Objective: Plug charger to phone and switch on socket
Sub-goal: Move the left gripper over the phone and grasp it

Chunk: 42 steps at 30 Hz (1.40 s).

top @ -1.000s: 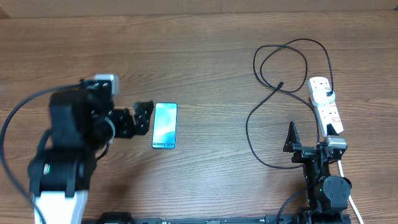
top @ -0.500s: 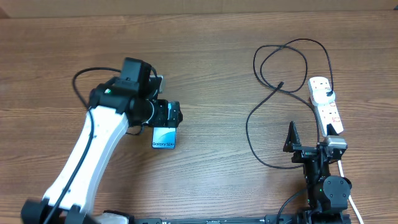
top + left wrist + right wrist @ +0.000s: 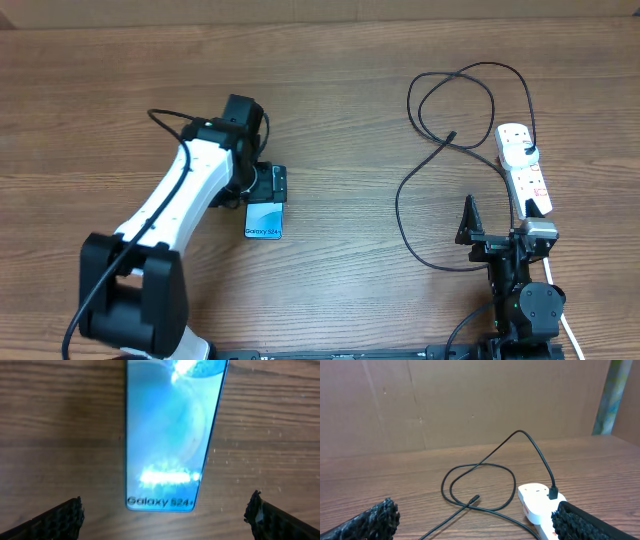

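Observation:
The phone (image 3: 264,222) lies flat on the wooden table, its light blue screen up, reading "Galaxy S24+". My left gripper (image 3: 267,186) hovers over the phone's far half. In the left wrist view the phone (image 3: 172,435) fills the middle and my left gripper (image 3: 165,520) is open, with a finger at each side of its near end, not touching it. The charger (image 3: 425,110) loops on the right and its free plug tip (image 3: 452,135) lies on the table, also seen in the right wrist view (image 3: 476,497). The socket (image 3: 524,170) is white with a black plug in it (image 3: 535,505). My right gripper (image 3: 500,225) is open and empty (image 3: 480,527).
The socket's white lead runs down past the right arm's base (image 3: 562,320). A brown cardboard wall (image 3: 470,400) stands behind the table's far edge. The left arm's black cable (image 3: 165,115) arcs above its forearm.
My left arm has swung from the left of the phone to over it, and the gripper now covers the phone's far half. The right arm, charger and socket have not moved.

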### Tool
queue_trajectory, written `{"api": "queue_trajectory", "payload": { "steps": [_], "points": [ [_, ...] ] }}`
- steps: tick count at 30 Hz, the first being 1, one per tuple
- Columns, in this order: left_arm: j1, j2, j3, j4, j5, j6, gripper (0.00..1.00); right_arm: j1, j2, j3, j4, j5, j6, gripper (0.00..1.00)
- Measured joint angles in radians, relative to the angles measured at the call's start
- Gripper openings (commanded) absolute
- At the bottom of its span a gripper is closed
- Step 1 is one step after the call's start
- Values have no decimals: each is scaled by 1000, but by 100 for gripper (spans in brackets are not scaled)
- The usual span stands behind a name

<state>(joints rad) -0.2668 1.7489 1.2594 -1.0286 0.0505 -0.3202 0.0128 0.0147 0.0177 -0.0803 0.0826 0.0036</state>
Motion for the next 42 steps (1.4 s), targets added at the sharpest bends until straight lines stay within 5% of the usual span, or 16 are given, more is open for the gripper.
{"api": "queue_trajectory", "payload": {
  "steps": [27, 34, 42],
  "points": [
    [-39, 223, 13, 79, -64, -3, 100, 0, 0, 0, 0, 0, 0, 100],
    [-42, 240, 28, 94, -32, 8, 76, 0, 0, 0, 0, 0, 0, 100],
    [-42, 240, 29, 98, -33, 8, 73, 0, 0, 0, 0, 0, 1, 100]
  ]
}}
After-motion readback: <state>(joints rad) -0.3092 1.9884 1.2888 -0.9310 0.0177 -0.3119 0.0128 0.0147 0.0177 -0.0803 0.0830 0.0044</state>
